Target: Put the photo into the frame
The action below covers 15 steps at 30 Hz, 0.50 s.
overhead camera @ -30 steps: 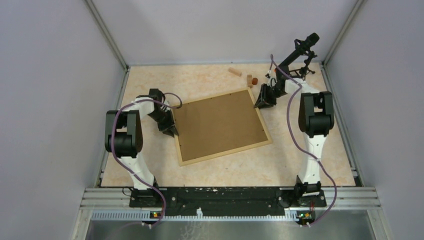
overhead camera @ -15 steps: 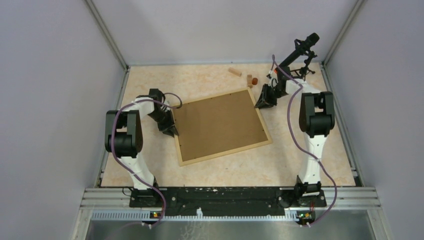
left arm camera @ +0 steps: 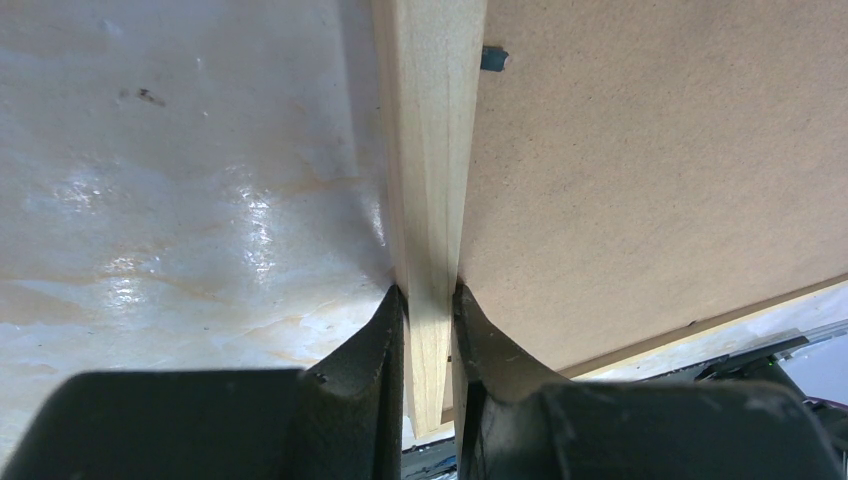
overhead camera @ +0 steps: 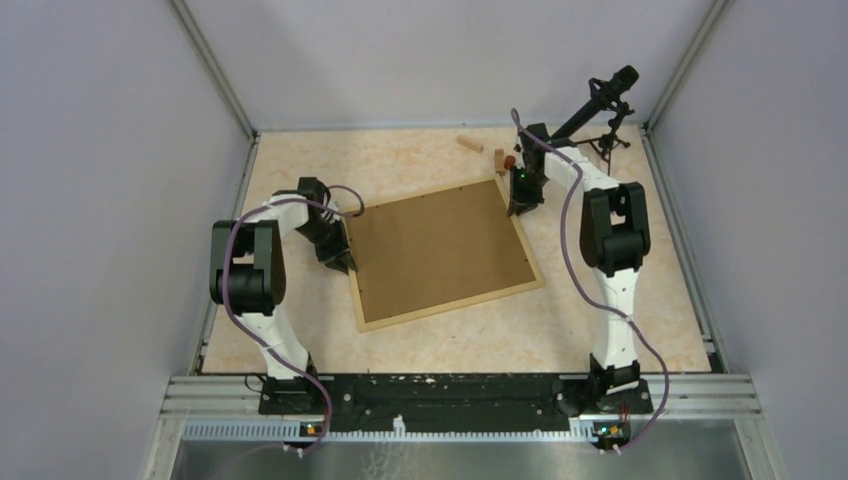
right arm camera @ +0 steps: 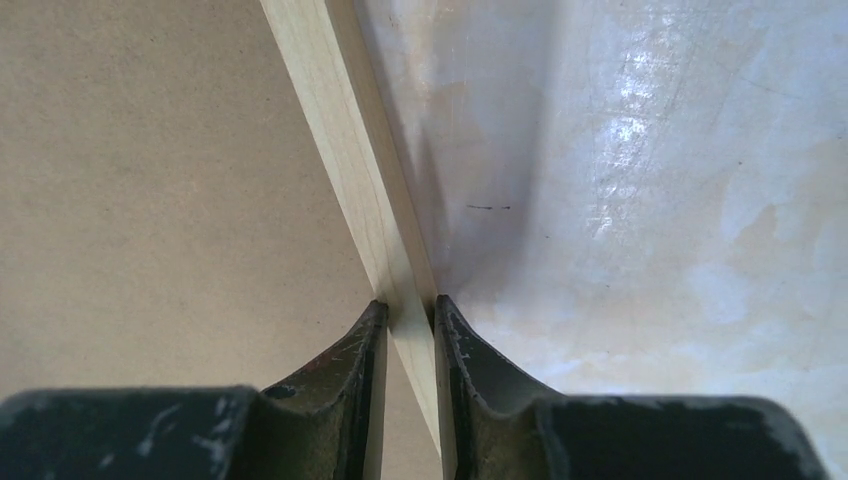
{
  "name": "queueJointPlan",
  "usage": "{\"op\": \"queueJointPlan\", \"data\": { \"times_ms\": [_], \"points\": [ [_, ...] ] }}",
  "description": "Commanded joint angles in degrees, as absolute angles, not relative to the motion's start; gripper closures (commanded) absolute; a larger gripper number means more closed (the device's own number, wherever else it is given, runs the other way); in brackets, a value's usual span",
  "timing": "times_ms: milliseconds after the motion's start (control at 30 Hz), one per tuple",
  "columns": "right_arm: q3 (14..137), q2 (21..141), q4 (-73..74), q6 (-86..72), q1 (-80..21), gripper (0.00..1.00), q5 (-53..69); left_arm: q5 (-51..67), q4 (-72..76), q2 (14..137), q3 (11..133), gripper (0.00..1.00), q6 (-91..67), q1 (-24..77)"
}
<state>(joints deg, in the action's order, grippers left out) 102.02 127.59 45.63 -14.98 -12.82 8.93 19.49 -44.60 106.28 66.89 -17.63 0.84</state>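
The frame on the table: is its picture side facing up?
No, the frame lies back up, showing only its brown backing board.

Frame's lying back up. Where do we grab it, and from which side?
By the thin side rails, from above, jaws astride each rail: the frame lies flat, its board too wide to pinch. The left gripper and right gripper pinch it so.

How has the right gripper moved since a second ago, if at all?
Yes. The right gripper turned in place on the frame's right rail, and its wrist now sits beside the wooden blocks.
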Motion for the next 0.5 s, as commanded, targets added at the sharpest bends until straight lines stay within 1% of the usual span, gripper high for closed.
{"op": "queueJointPlan", "data": {
  "times_ms": [0,133,267,467],
  "points": [
    [102.2,137.0,48.8,-12.9,-15.2,0.79,-6.1,17.8,-32.9,109.9,64.9,0.94,-17.4,1.8],
    [105.1,138.7,50.6,-13.0,-17.1,0.72,-4.4,18.0,-32.9,109.8,64.8,0.94,-17.4,1.8],
    [106.3,139.8,51.0,-13.2,-18.1,0.62,1.6,18.2,-32.9,109.6,64.8,0.94,-17.3,1.8],
    [105.0,137.1,47.7,-13.4,-17.8,0.57,14.3,18.4,-32.8,109.4,64.6,0.95,-17.3,1.8]
  ]
}}
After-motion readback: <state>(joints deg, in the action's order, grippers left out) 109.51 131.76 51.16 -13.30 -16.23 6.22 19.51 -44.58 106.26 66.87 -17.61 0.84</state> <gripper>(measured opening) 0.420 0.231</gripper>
